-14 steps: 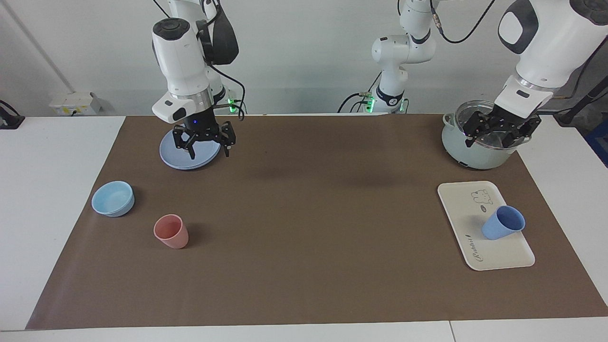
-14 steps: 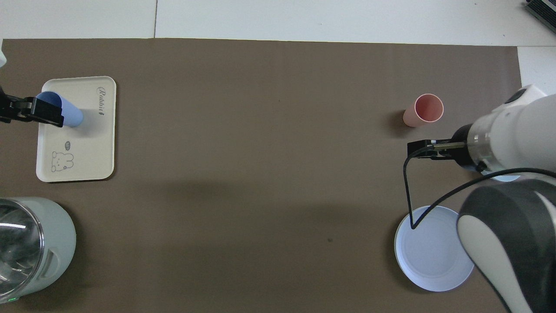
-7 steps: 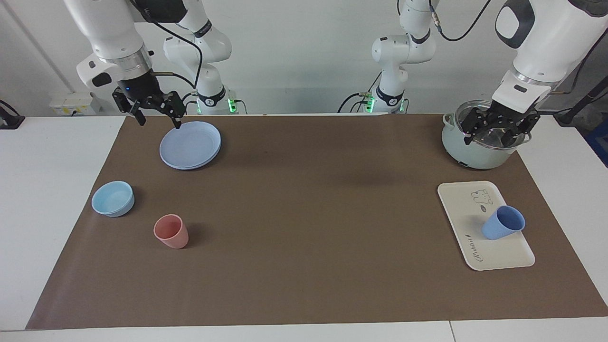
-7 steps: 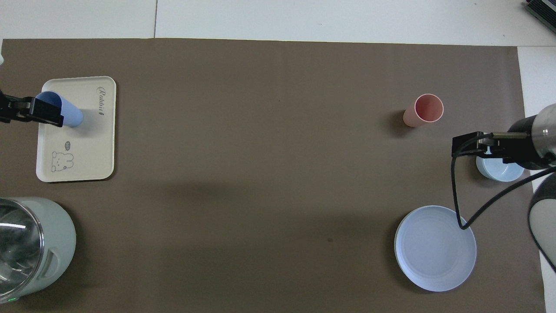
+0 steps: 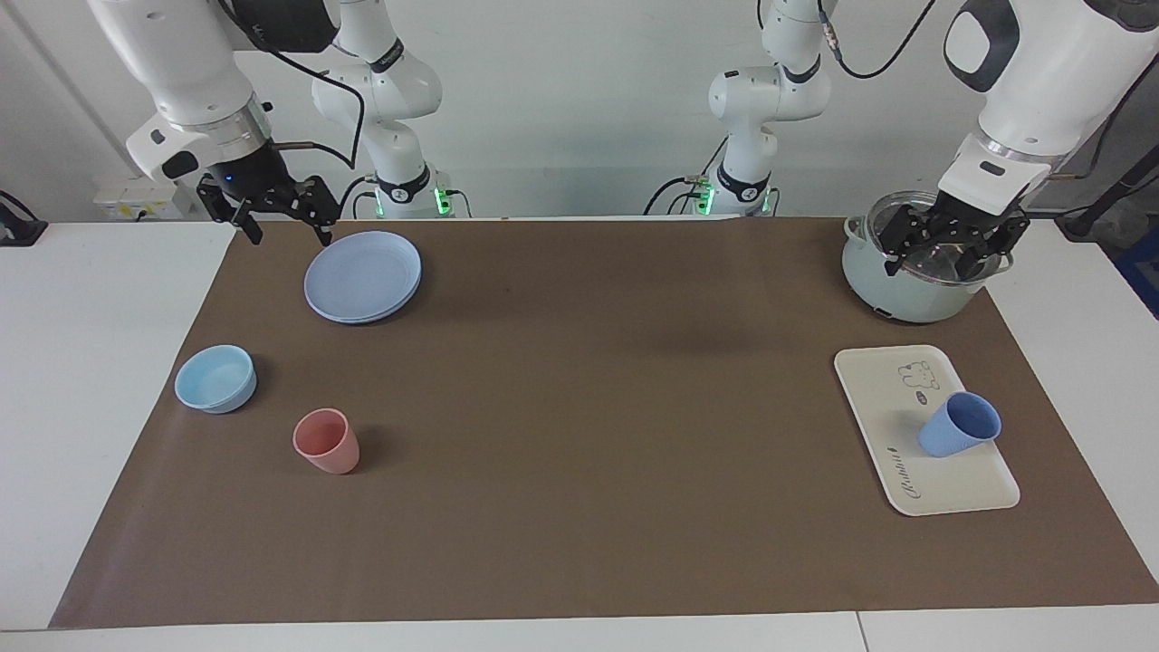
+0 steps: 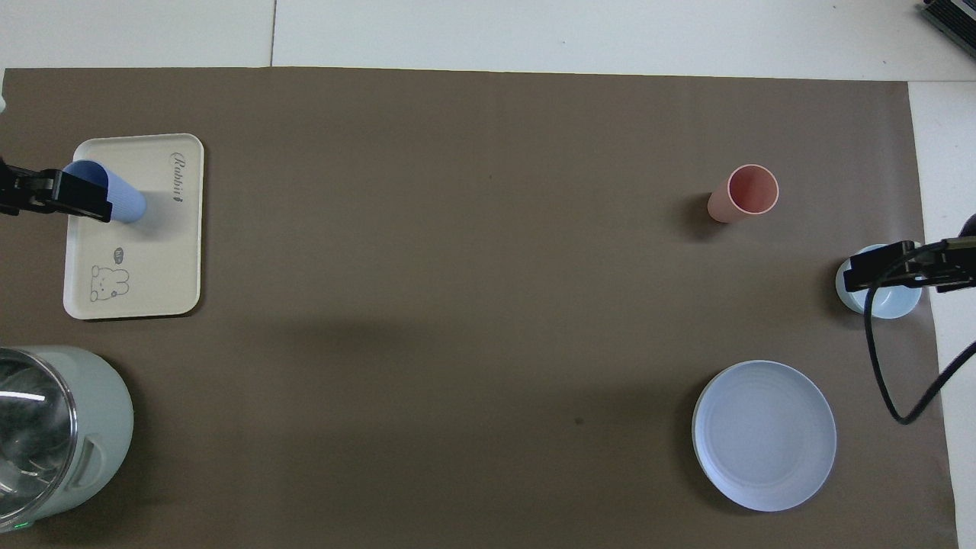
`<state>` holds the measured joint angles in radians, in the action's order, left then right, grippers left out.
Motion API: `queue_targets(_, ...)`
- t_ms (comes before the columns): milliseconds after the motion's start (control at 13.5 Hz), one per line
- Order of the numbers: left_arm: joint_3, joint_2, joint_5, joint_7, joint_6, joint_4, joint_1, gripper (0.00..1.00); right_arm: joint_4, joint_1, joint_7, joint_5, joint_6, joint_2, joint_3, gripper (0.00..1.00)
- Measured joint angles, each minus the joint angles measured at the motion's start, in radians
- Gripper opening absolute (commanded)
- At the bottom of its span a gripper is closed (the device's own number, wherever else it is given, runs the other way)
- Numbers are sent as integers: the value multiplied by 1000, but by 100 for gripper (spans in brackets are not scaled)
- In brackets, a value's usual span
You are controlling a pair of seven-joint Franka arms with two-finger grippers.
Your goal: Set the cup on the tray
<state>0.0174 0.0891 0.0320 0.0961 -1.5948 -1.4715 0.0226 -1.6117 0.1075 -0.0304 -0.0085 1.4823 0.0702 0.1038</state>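
Cup [image 5: 960, 425] stands on the tray [image 5: 892, 394], so the placing looks done, with the left gripper [image 5: 948, 244] spread empty high over the tray and the right gripper [image 5: 275, 213] spread empty, well apart from the tray, so nothing but parking seems left.

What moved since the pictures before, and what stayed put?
The right gripper rose higher and swung out toward the right arm's end of the table, fingers open. Nothing was grabbed or dropped. The left gripper stayed high over the tray, and the cup stayed on the tray.
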Motion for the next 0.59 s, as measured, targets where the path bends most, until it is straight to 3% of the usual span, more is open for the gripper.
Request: queue_targets(593, 1, -22, -1, 0, 59, 0, 0, 100, 0, 1, 1, 0, -12, -15, 2, 100)
